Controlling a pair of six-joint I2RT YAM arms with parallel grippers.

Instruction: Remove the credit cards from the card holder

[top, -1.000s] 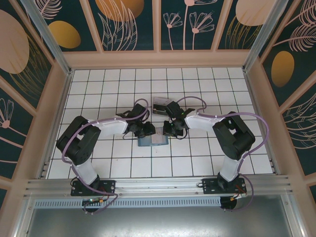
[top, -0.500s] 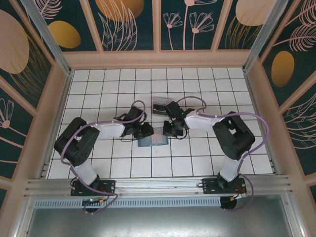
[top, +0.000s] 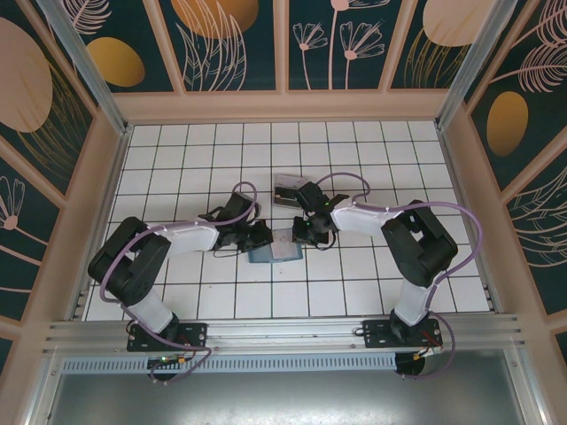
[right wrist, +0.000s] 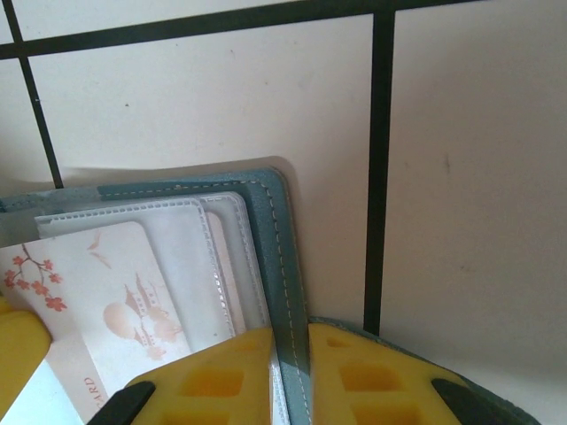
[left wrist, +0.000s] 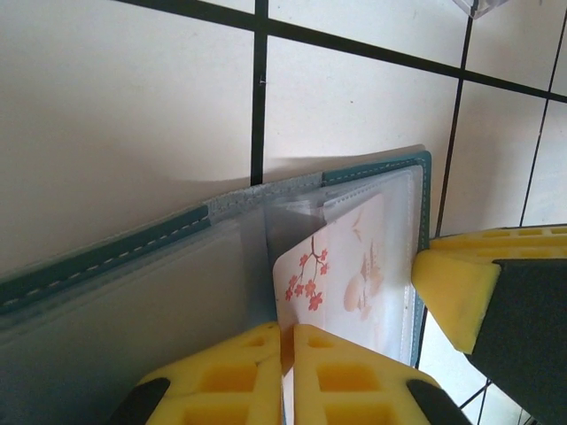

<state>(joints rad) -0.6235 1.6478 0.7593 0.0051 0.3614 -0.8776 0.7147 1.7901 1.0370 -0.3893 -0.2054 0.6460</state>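
Observation:
The card holder [top: 276,251], a teal-blue wallet with clear grey pockets, lies open on the tiles between both grippers. In the left wrist view its stitched teal edge [left wrist: 106,252] runs across the frame. A pale credit card [left wrist: 337,266] printed with red blossoms sticks partly out of a pocket. My left gripper [left wrist: 285,329] is shut on that card's lower corner. My right gripper [right wrist: 288,332] is shut on the holder's teal rim [right wrist: 266,230], and the same card [right wrist: 97,283] lies to its left. From above, the left gripper [top: 261,237] and right gripper [top: 301,235] flank the holder.
A clear plastic tray [top: 288,189] sits one tile behind the holder, close to the right wrist. Wooden walls ring the white tiled floor [top: 177,159]. One yellow finger of the right gripper [left wrist: 452,292] stands at the holder's right edge.
The left jaws have closed onto the blossom card. The left arm's elbow has swung outward to the left and lower. The right arm and the holder have stayed in place.

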